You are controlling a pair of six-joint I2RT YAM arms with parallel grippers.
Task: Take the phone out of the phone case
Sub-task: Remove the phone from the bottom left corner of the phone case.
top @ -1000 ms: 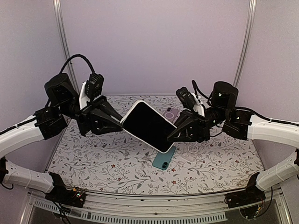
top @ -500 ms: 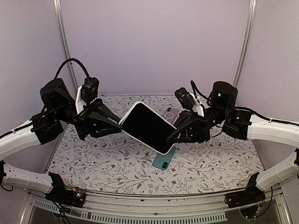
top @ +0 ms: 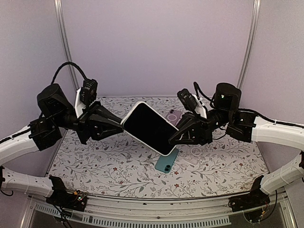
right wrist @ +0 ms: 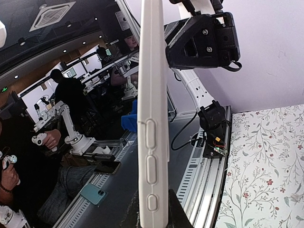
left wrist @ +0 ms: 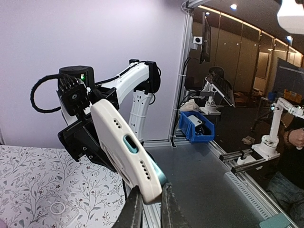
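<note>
We see the phone case [right wrist: 153, 118] as smooth, matt white plastic, perhaps slightly rubbery, with moulded buttons. The phone [top: 149, 127] has a glossy black glass screen. The left gripper [top: 124, 125] and right gripper [top: 172, 140] look like matt black plastic, while the arm shells [top: 275, 129] are glossy white plastic. The table [top: 114, 166] wears a matt, floral-printed covering; cloth or paper, we cannot tell. The 2 frame posts [top: 64, 42] are dull silver metal.

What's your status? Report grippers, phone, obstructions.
Left gripper and right gripper shut on opposite ends of phone. Phone aloft, in white case. Teal phone on table below.
</note>
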